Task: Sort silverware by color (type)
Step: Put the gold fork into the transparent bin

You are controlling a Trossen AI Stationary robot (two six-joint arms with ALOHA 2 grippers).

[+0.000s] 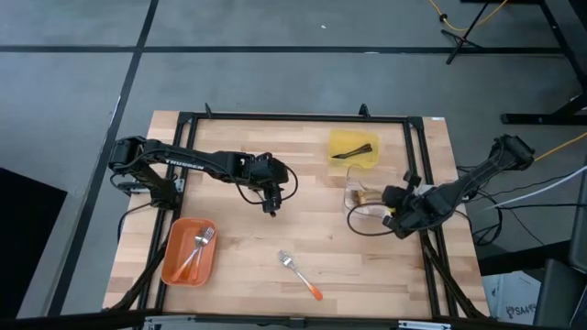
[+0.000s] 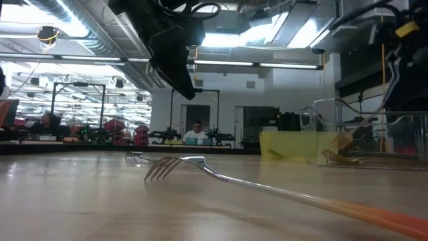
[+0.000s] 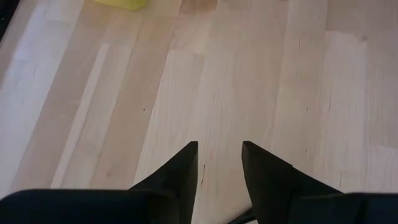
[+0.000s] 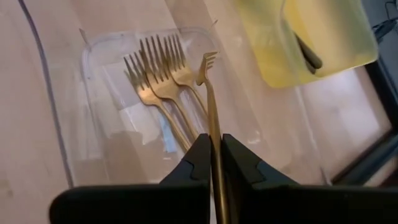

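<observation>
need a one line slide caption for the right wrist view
Right end effector shut on a gold fork above the clear tray holding three gold forks.

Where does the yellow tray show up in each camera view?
High view: yellow tray, upper right of the table.
Low view: right of centre, far back.
Left wrist view: a corner at the top edge.
Right wrist view: upper right.
Shared landmark: the clear tray beside it.
</observation>
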